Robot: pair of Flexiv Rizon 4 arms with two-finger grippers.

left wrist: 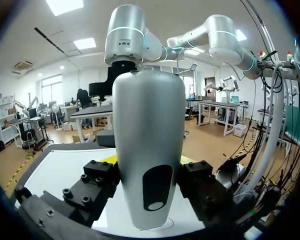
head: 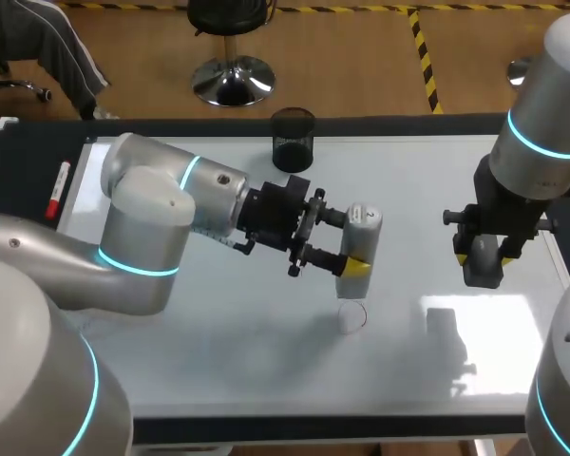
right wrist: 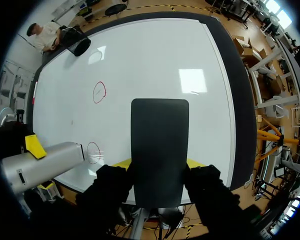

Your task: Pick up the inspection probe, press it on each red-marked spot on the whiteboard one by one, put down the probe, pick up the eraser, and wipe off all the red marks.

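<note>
Whiteboard (head: 218,380): white, lying flat, covering most of the table. Far left edge: red marker (head: 57,188), lying lengthwise beside the board. Left of centre: left arm (head: 152,209), reaching in toward the middle of the board. Centre: left gripper (head: 347,242), fingers clenched from two sides on the inspection probe (head: 364,223), a smooth silver-grey body held roughly upright with its lower end toward the board. Under that end: thin red ring (left wrist: 165,227) drawn on the board. The probe's end stands over the ring, clear of the surface. Farther along the board, between the probe and the far edge: second red circle (right wrist: 99,92), seen only from the right wrist and well apart from the first. Far edge, centre: black mesh cup (head: 293,140), upright, beyond the left gripper. Right side: right arm (head: 541,133), coming down from the far right corner. Right gripper (head: 482,256), clamped from two sides on the eraser (head: 483,271), a black rectangular block held over the right part of the board, well apart from both red marks.
</note>
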